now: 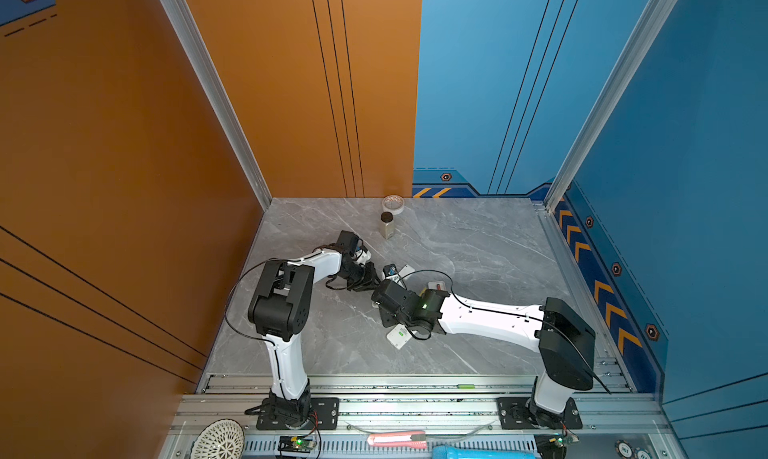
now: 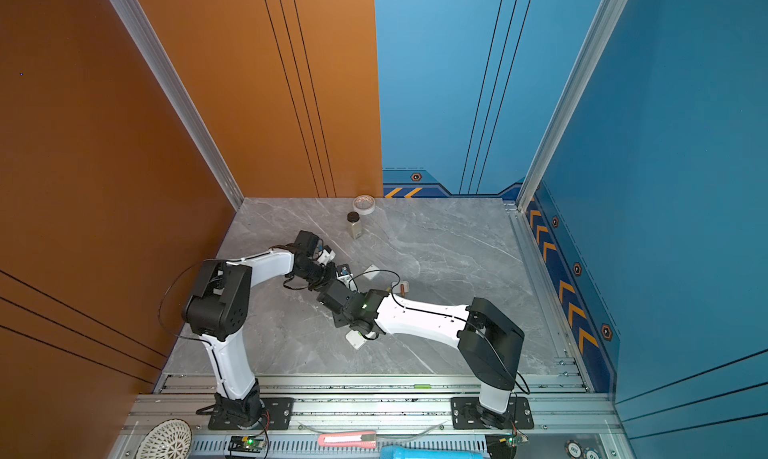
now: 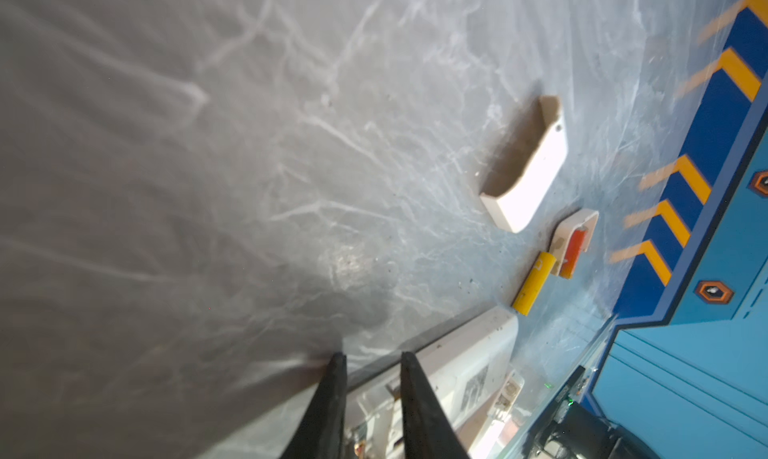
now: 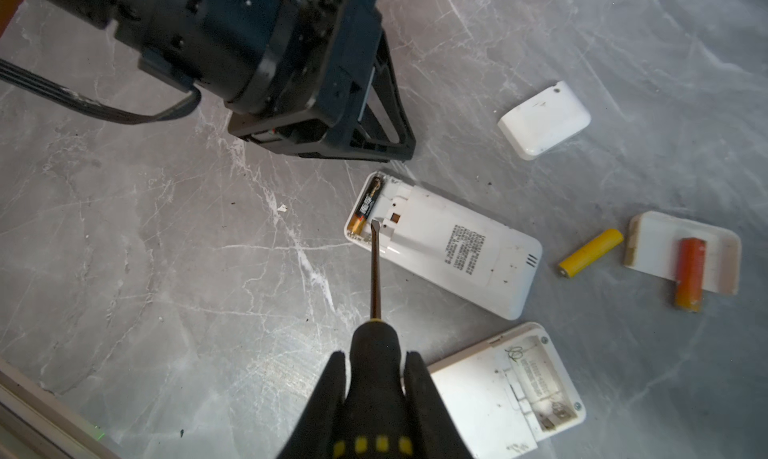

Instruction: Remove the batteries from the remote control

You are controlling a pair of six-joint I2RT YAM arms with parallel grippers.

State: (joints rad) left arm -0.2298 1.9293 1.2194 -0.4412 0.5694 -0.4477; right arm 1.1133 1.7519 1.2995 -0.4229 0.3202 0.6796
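**Screwdriver tip at the remote's battery bay**

The right end effector [image 4: 374,361] is clamped on a screwdriver [image 4: 375,270], its tip placed at the open bay of the remote control [image 4: 453,245], beside a black cell [image 4: 365,205]. The left end effector [image 3: 372,355] is slightly parted (nothing held). A yellow battery [image 4: 590,253] lies on the counter [image 4: 166,228] beside a white cover [image 4: 723,249] bearing the orange-red battery [image 4: 690,274], seen just right of centre in both top views.

Three batteries [image 4: 590,253] [image 4: 690,274] [image 4: 365,205], two remote controls [image 4: 457,245] [image 4: 490,394], two loose covers [image 4: 544,120] [image 4: 652,245], one screwdriver [image 4: 375,270]
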